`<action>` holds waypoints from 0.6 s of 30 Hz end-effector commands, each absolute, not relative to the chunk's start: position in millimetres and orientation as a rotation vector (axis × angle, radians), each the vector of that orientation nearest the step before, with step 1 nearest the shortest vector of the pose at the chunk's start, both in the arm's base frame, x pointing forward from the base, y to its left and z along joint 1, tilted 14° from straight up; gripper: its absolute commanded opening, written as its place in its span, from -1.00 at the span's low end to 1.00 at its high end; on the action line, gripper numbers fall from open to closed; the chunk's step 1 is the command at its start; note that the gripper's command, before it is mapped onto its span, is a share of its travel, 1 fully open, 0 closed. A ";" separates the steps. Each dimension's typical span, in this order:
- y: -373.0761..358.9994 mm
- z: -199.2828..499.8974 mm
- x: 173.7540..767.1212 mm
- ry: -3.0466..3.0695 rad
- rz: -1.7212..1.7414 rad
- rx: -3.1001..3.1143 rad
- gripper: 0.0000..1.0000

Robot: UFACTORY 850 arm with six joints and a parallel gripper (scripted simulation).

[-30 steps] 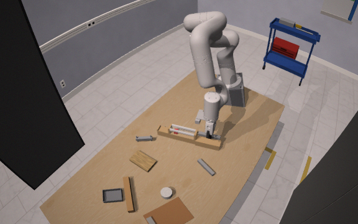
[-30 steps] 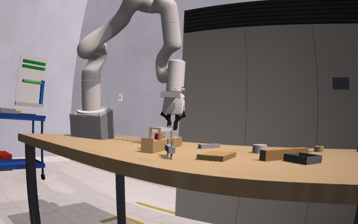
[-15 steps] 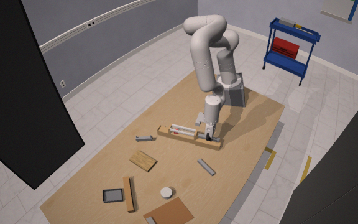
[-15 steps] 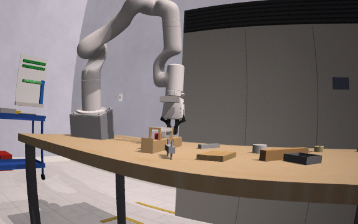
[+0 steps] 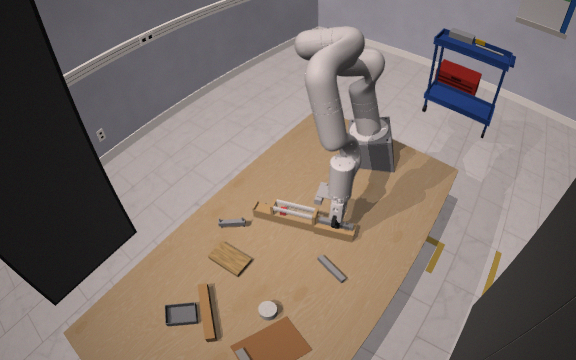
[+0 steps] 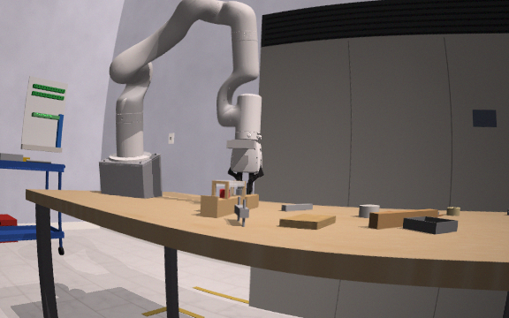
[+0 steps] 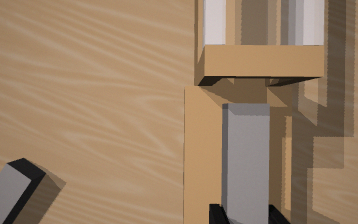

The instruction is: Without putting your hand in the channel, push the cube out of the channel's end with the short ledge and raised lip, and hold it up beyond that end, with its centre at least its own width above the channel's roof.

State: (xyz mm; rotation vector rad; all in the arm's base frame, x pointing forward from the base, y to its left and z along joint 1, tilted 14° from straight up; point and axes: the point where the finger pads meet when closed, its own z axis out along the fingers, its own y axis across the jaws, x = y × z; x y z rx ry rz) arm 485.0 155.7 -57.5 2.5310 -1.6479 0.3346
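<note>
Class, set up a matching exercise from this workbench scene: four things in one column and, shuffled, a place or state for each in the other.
Things:
1. grey bar
2. red cube
3. white disc
4. dark tray

Places or states:
A. inside the channel
B. held in the gripper
C. beside a long wooden beam
D. alone near the brown mat

Pairs: 1-B, 2-A, 3-D, 4-C

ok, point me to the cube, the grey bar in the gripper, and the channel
cube (image 5: pixel 283 210), top view, its red top seen between the channel's rails
grey bar (image 7: pixel 246 160), wrist view, middle of its upper face
channel (image 7: pixel 260 61), wrist view, the wooden cross-beam at its near end
</note>
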 end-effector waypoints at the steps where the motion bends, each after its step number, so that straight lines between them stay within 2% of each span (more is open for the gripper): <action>1: 156.1 -57.0 485.7 -1.648 0.336 2.532 -1.00; 18: 139.1 -52.4 493.4 -1.648 0.336 2.532 -1.00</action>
